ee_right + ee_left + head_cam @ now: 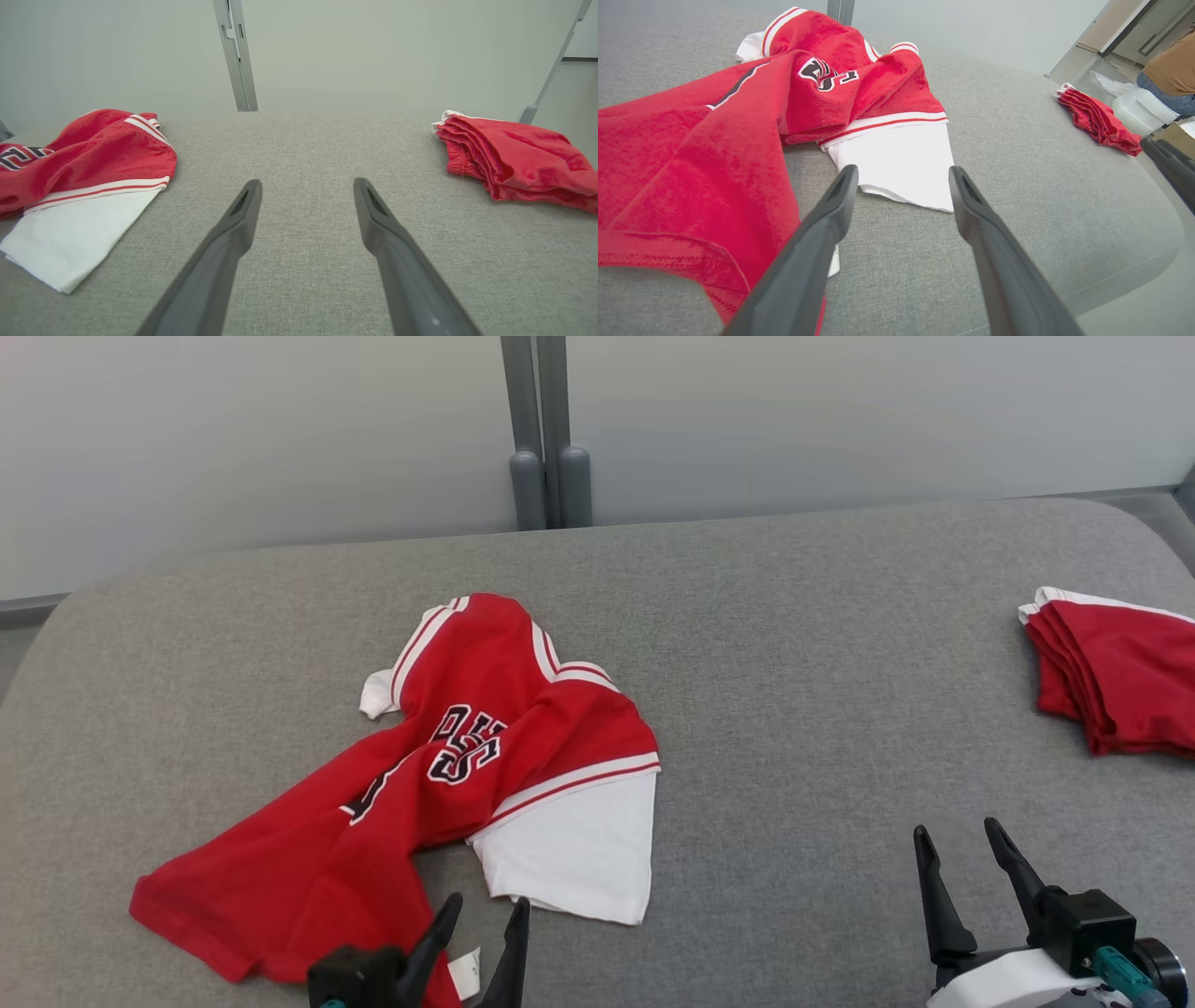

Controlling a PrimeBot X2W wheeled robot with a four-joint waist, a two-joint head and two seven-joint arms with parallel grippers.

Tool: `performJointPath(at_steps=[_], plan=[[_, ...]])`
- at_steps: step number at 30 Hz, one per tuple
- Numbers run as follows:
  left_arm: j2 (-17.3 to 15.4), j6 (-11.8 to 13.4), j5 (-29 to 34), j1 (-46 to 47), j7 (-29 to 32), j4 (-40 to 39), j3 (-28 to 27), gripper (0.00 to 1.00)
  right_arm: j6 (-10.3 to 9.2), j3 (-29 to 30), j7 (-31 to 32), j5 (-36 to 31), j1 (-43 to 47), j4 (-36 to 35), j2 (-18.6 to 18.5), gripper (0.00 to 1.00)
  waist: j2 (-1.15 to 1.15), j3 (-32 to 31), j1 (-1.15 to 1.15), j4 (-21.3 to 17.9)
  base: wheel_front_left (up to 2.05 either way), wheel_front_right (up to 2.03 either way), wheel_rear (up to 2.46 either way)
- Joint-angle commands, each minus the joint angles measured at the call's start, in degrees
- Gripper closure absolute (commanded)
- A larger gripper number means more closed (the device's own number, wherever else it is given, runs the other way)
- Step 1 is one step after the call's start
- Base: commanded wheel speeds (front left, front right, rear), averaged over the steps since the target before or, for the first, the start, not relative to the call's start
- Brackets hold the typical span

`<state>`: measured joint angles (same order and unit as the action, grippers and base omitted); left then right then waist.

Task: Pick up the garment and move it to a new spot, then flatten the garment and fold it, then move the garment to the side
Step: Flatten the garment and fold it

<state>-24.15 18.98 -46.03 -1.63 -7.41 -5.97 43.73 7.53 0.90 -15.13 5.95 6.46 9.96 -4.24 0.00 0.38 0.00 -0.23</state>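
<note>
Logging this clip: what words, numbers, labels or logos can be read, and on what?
No text is legible.
Black lettering on the red jersey: crumpled, unreadable.
Black number stroke beside it: cut off by folds.
White tag at the hem: too small to read.

You had a grey fabric-covered table [794,644] with rounded far corners. On it, toward nine o'clock, your red jersey [439,775] lay crumpled, one white sleeve [574,854] spread flat toward the table's middle. At three o'clock, well apart from the jersey, a folded stack of red garments [1120,681] rested by the edge.
</note>
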Motion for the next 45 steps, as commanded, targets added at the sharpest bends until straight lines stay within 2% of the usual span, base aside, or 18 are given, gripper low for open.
performJointPath(at_steps=[1, 4, 7, 10, 13, 23, 24, 26, 28, 29, 32, 39, 45], plan=[[0.1, 0.7, 2.0, 1.6, -1.5, 0.3, -0.2, 0.00, -0.09, -0.1, 0.0, -0.4, -0.8, -0.2, -0.2, 0.00, 0.00, 0.2, 0.00, -1.1, 0.00, 0.00, 0.00], [2.1, 0.1, 3.9, 4.3, -2.3, 2.7, 1.0, 0.00, -0.09, -0.4, 0.0, -0.4, -1.1, -0.2, -0.3, 0.00, 0.00, 0.5, 0.00, -2.0, 0.00, 0.00, 0.00], [3.7, -0.3, 6.5, 9.8, -0.4, 8.7, 3.0, 0.00, -0.09, -0.9, 0.0, -0.1, -1.7, 0.0, -0.5, 0.00, 0.00, 1.2, 0.00, -3.1, 0.00, 0.00, 0.00], [6.0, 0.4, 7.5, 15.5, 0.9, 14.7, 2.1, 0.00, -0.09, -1.2, 0.0, 0.2, -2.6, -0.2, -0.5, 0.00, 0.00, 2.2, 0.00, -4.5, 0.00, 0.00, 0.00], [6.1, 0.8, 8.9, 21.6, 3.8, 21.1, 1.8, 0.00, -0.09, -1.4, 0.0, 0.6, -3.4, 0.1, -0.3, 0.00, 0.00, 3.4, 0.00, -6.4, 0.00, 0.00, 0.00], [4.1, -5.0, 9.6, 33.6, 13.2, 37.0, 4.1, 0.00, -0.09, -1.0, 0.0, 2.2, -5.9, 0.8, 0.3, 0.00, 0.00, 7.2, 0.00, -12.6, 0.00, 0.00, 0.00], [4.0, -6.0, 9.5, 34.5, 13.9, 38.8, 4.4, 0.11, -0.09, -0.9, 0.0, 2.3, -6.3, 0.8, 0.3, 0.00, 0.00, 7.6, 0.00, -13.4, 0.00, 0.00, 0.00], [4.0, -7.3, 9.0, 35.8, 14.5, 42.0, 4.4, 1.00, -0.09, -1.1, 0.0, 2.4, -7.0, 0.9, 0.5, 0.00, 0.00, 8.3, 0.00, -14.7, 0.00, 0.00, 0.00], [3.9, -7.9, 9.7, 37.0, 14.1, 45.1, 4.7, 1.00, -0.09, -1.0, 0.0, 2.7, -7.4, 1.0, 0.6, 0.00, 0.00, 8.9, 0.00, -15.9, 0.00, 0.00, 0.00], [3.8, -6.8, 10.0, 37.8, 13.0, 46.4, 4.1, 1.00, -0.09, -0.9, 0.0, 2.7, -7.6, 1.1, 0.6, 0.00, 0.00, 9.2, 0.00, -16.3, 0.00, 0.00, 0.00], [4.8, -6.0, 11.0, 39.7, 8.0, 49.5, 3.3, 1.00, -0.09, -0.6, 0.0, 3.0, -8.2, 1.2, 0.8, 0.00, 0.00, 9.9, 0.00, -18.0, 0.00, 0.00, 0.00], [8.0, -10.5, 13.3, 45.7, -3.5, 52.9, 4.0, 1.00, -0.09, 0.0, 0.0, 3.4, -9.2, 1.4, 0.9, 0.00, 0.00, 11.2, 0.00, -21.5, 0.00, 0.00, 0.00], [12.1, -14.9, 14.8, 51.2, -7.3, 54.5, 4.5, 1.00, -0.09, 0.0, 0.0, 3.6, -9.5, 1.9, 1.1, 0.00, 0.00, 11.8, 0.00, -24.8, 0.00, 0.00, 0.00]])
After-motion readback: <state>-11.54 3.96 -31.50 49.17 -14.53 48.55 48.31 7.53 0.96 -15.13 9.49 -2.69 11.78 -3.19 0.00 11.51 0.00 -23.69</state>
